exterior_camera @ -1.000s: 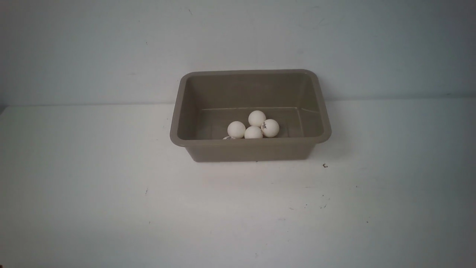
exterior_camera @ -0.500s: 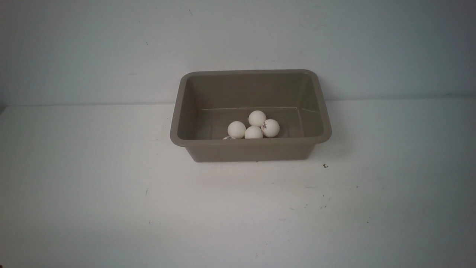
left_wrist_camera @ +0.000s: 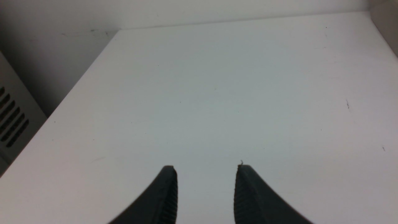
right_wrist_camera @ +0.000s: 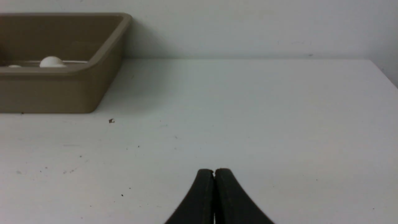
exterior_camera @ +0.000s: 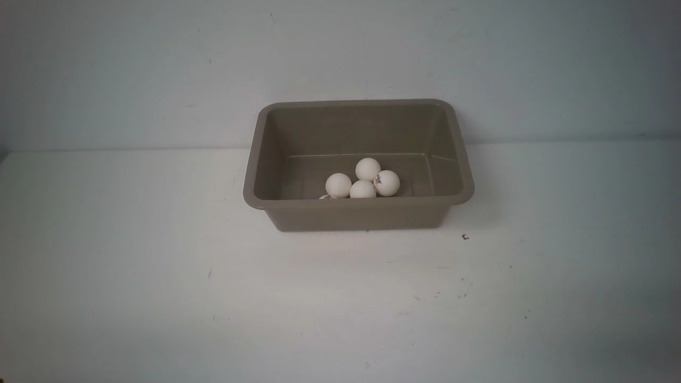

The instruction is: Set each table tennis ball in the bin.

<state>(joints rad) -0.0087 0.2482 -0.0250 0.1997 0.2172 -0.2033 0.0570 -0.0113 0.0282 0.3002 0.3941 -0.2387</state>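
- Inside taupe bin (exterior_camera: 458, 159): five table tennis balls (exterior_camera: 363, 190) clustered near front wall; dark logo on one, too small to read.
- Left gripper (left_wrist_camera: 205, 169): low over white table (exterior_camera: 133, 266), fingers apart, empty.
- Right gripper (right_wrist_camera: 214, 171): fingertips pressed together, empty, well apart from bin.

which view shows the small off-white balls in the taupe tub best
The front view: it looks down into the taupe plastic tub, showing four small off-white balls plus a sliver of a fifth. The right wrist view catches only ball tops over the rim; the left wrist view shows none.
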